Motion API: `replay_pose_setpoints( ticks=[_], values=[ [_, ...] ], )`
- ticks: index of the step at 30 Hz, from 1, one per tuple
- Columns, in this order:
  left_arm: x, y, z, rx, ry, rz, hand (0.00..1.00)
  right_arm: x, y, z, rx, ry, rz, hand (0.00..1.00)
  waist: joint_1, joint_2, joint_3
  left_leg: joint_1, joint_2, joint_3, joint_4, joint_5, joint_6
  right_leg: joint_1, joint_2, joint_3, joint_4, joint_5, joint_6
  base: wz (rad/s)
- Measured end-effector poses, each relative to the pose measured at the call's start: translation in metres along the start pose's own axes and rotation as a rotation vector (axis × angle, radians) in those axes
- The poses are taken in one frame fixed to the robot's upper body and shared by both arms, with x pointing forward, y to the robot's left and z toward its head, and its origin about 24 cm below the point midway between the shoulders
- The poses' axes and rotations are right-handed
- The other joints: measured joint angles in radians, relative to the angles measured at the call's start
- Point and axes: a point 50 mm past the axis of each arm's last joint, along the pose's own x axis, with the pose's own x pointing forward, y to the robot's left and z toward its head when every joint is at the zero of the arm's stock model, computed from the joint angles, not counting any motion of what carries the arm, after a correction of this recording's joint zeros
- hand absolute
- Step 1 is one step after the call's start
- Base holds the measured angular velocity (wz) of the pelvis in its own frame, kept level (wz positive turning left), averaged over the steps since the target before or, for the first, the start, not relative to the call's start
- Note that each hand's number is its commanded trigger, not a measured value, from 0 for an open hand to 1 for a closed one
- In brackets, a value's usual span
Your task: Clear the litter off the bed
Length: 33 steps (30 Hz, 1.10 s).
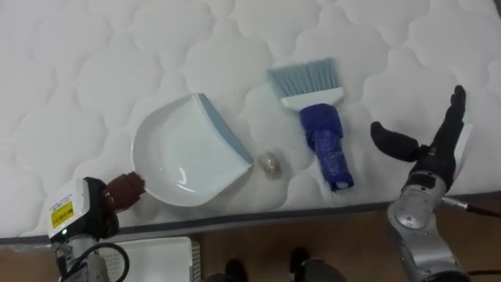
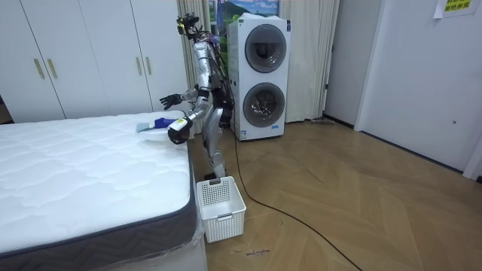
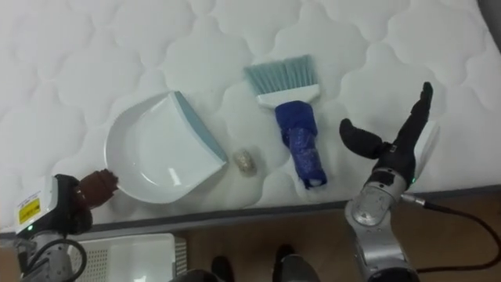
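Two hands | left hand (image 1: 100, 206) — fingers clasp dustpan (image 1: 184, 153) | right hand (image 1: 434, 153) — fingers splayed near brush (image 1: 321, 129)

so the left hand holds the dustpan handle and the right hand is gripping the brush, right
No: in the left eye view the right hand is open, fingers straight, beside the brush and apart from it; the brush lies free on the mattress. The left hand does hold the dustpan by its handle.
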Motion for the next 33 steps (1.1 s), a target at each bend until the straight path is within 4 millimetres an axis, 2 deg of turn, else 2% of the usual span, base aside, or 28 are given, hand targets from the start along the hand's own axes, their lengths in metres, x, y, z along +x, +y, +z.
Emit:
replay_pose_setpoints(
  ticks=[11,14,23,29,33],
  values=[
    [0.0,0.0,0.0,-0.001,0.002,-0.005,1.0,-0.009,0.014,0.0,-0.037,-0.033,0.141,0.0,0.007,0.002,0.0014,0.003,0.001,-0.003,0.002,0.0,0.0,0.007,-0.003,-0.015,-0.009,-0.001,0.0,0.0],
    [0.0,0.0,0.0,0.002,0.001,-0.007,1.0,-0.009,0.015,0.0,-0.034,-0.029,0.168,0.0,0.005,0.007,0.0041,0.0,0.002,-0.004,0.001,0.0,0.0,0.007,-0.003,-0.018,-0.01,-0.001,0.0,0.01],
    [0.006,0.005,-0.003,0.027,-0.017,-0.034,1.0,-0.013,0.016,-0.016,-0.03,0.062,0.228,0.0,0.004,0.01,0.0064,-0.015,0.002,-0.012,-0.007,0.0,-0.001,0.001,-0.001,-0.026,-0.027,-0.001,0.0,0.03],
    [0.011,0.01,0.007,0.076,-0.115,-0.04,1.0,-0.019,0.023,-0.023,-0.046,0.097,0.296,0.0,0.017,0.021,0.013,-0.019,0.0,-0.015,-0.012,0.0,0.0,0.003,-0.008,-0.045,-0.029,-0.001,0.001,0.04],
    [0.011,0.009,0.012,0.098,-0.154,-0.064,1.0,-0.02,0.023,-0.031,-0.058,0.134,0.332,0.0,0.028,0.02,0.0136,-0.018,0.0,-0.015,-0.015,0.0,0.0,0.002,-0.009,-0.046,-0.028,-0.003,0.001,0.0]
  ],
)
